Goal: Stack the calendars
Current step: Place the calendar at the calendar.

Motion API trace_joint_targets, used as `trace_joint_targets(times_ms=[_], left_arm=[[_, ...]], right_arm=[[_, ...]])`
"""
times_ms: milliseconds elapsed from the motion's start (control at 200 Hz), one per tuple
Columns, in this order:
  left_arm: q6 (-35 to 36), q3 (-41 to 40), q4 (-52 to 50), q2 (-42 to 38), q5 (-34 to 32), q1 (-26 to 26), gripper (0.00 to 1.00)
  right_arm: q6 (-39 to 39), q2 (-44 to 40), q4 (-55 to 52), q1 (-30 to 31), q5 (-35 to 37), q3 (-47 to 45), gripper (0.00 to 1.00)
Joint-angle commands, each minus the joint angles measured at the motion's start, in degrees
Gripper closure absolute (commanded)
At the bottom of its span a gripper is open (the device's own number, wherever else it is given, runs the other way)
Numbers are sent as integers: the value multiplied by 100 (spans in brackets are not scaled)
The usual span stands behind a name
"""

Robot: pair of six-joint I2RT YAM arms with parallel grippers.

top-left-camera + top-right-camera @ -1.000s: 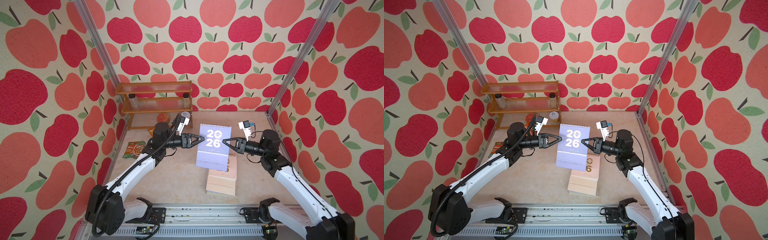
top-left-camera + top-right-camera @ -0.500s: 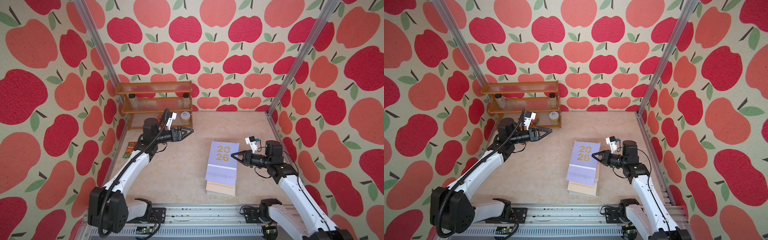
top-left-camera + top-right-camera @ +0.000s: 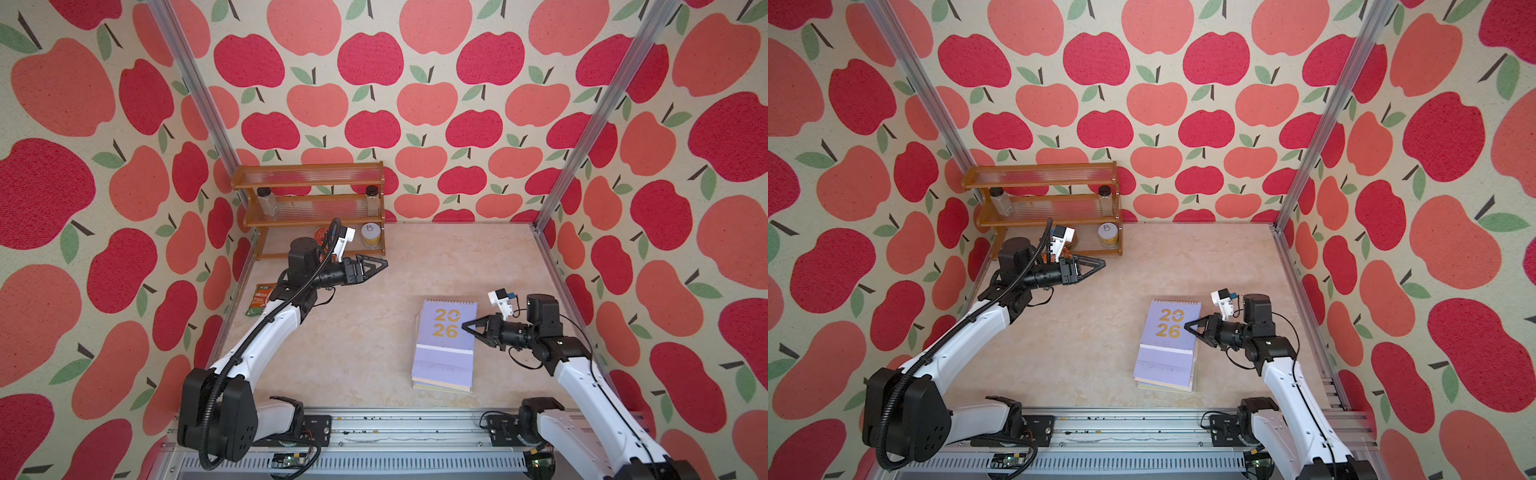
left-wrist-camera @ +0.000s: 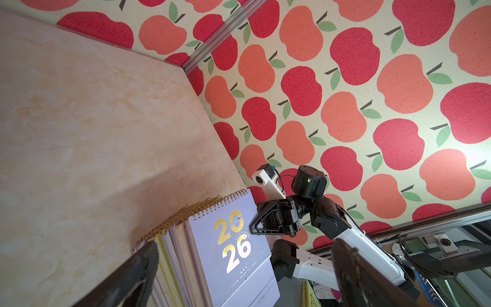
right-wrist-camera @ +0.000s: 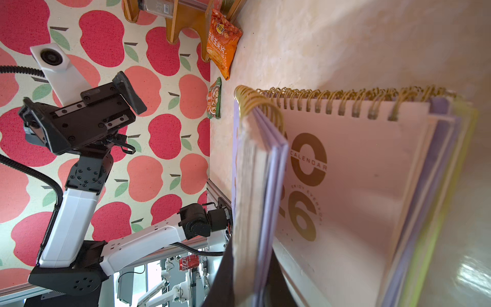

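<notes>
Left pincer (image 3: 383, 262) spread wide, raised near shelf (image 3: 309, 205), well apart from calendars (image 3: 441, 384). Calendars stacked on desk (image 3: 357, 340), toward right arm's side, spirals toward back wall. Right pincer (image 3: 466, 325) pinching right edge of top calendar (image 3: 444, 353), which is lilac with gold 2026. In right wrist view, that edge tilted up off pink calendar (image 5: 358, 172) beneath.

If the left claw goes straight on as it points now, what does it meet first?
Probably nothing near: the left claw aims over the beige marbled table toward the silver metal corner post; its tilt is unclear.
</notes>
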Motion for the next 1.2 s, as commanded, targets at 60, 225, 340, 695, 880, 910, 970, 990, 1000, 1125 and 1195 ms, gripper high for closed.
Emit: trace_joint_targets(times_ms=[60,225,340,695,880,910,970,990,1000,1125,1195], left_arm=[[-18,-105,227,-27,158,24,1],[-25,-79,233,19,171,22,0],[-71,-79,288,77,171,16,1],[-37,-88,319,133,180,9,0],[-15,-17,356,280,231,13,1],[-23,-9,375,318,240,15,1],[-41,-4,402,373,274,9,1],[-45,9,401,386,284,5,1],[-44,7,400,386,289,6,1],[-19,-9,383,409,314,7,1],[64,-36,306,382,304,13,1]], right_arm=[[-153,88,17,-66,-187,-87,100],[-348,135,-202,-69,-37,-73,100],[-606,211,-526,-69,165,-13,97],[-994,389,-1096,-67,722,248,70],[-1078,511,-1201,-69,965,349,53],[-1093,528,-1220,-69,1004,378,50],[-1114,548,-1253,-69,1083,445,46],[-1115,549,-1268,-69,1133,468,45],[-1115,546,-1276,-69,1161,487,45],[-1283,600,-1548,-69,1574,754,41],[-1397,664,-1709,-64,1828,932,35]])
